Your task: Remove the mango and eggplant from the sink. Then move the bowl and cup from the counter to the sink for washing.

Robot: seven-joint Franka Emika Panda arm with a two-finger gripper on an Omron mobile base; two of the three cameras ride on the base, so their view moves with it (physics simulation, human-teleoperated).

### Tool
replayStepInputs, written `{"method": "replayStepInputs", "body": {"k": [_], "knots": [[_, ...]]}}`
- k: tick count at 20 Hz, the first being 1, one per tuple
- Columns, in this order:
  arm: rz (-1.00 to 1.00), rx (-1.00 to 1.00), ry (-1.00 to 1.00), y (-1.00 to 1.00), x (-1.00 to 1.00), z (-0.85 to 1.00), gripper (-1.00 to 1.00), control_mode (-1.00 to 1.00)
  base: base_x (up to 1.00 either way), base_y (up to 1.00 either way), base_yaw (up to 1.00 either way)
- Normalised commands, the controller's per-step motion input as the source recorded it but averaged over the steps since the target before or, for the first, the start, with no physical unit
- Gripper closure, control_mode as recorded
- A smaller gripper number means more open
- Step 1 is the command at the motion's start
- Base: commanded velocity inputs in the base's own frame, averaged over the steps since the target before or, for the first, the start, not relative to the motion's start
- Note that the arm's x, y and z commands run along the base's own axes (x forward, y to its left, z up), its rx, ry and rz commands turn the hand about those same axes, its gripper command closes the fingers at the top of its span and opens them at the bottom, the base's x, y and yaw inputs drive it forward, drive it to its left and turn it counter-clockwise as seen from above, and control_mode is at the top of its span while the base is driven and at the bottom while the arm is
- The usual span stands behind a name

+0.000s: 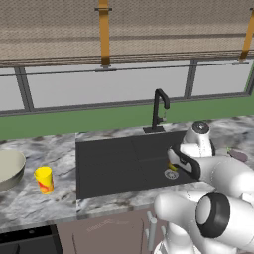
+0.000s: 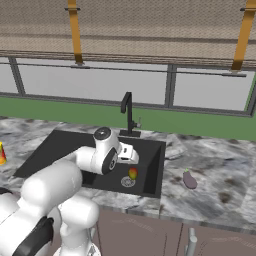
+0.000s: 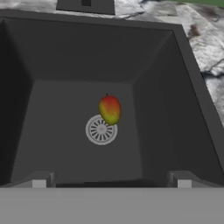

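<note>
The mango (image 3: pixel 110 109), red-orange fading to yellow-green, lies on the floor of the dark sink (image 3: pixel 166 78), touching the round drain (image 3: pixel 101 129). My gripper (image 3: pixel 111 183) hangs open above it with nothing between its fingers. From the right base view, the gripper (image 2: pixel 132 159) is well above the mango (image 2: pixel 133 173), over the sink (image 2: pixel 50 150). The eggplant (image 2: pixel 189 179) lies on the counter (image 2: pixel 220 170) right of the sink. Left of the sink (image 1: pixel 109 163) stand the yellow cup (image 1: pixel 44 179) and the pale bowl (image 1: pixel 7 168).
A black curved faucet (image 1: pixel 159 110) rises at the back rim of the sink. Behind the counter runs a green ledge under wide windows. My arm reaches over the sink's right half.
</note>
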Motion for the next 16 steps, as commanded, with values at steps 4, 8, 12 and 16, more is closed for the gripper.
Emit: {"method": "replayStepInputs", "body": {"k": [4,8,12,16], "knots": [[0.0,0.0,0.0,0.03,0.25,-0.13,-1.0,-1.0,0.0,0.0,0.0],[0.0,0.0,0.0,0.0,0.22,-0.15,-1.0,-1.0,0.0,0.0,0.0],[0.0,0.0,0.0,0.0,0.2,-0.19,-1.0,-1.0,0.0,0.0,0.0],[0.0,0.0,0.0,0.01,0.17,-0.22,-1.0,-1.0,0.0,0.0,0.0]]}}
